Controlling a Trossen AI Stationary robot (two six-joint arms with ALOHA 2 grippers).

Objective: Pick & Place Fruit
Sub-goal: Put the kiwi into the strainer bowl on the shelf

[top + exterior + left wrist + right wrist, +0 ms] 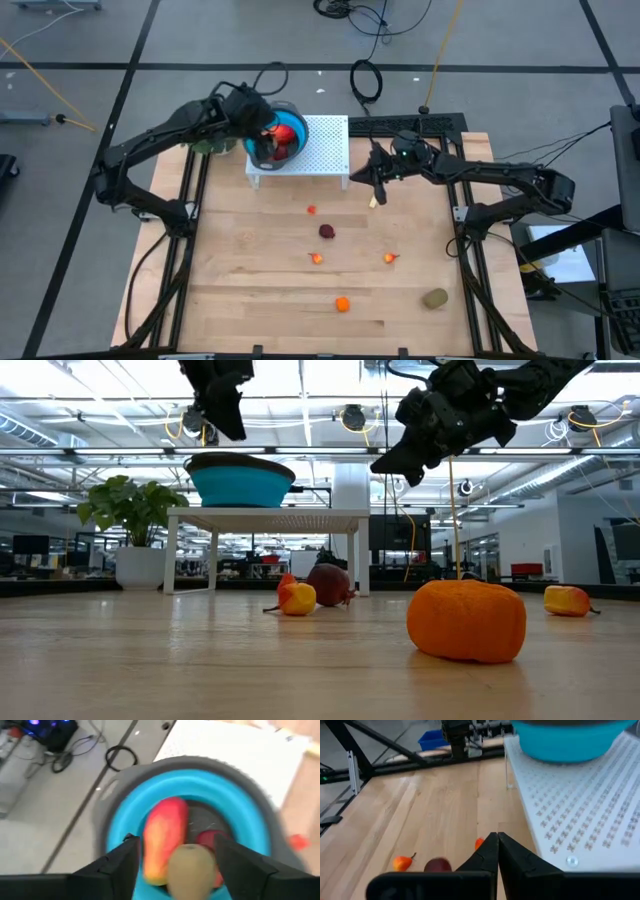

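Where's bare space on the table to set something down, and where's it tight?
Free: the left strip of the wooden table, from the white stand down to the near edge, and the wood ahead of the orange ball. Crowded: the middle, around the dark red ball and small orange-red bits. The blue bowl is partly full, left gripper over it.

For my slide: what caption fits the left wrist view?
Open left claw above the blue bowl, an olive-brown oval between its fingers.

Closed right pincer (497,851) hovers beside the white stand (580,815), perhaps above fruit (404,863).
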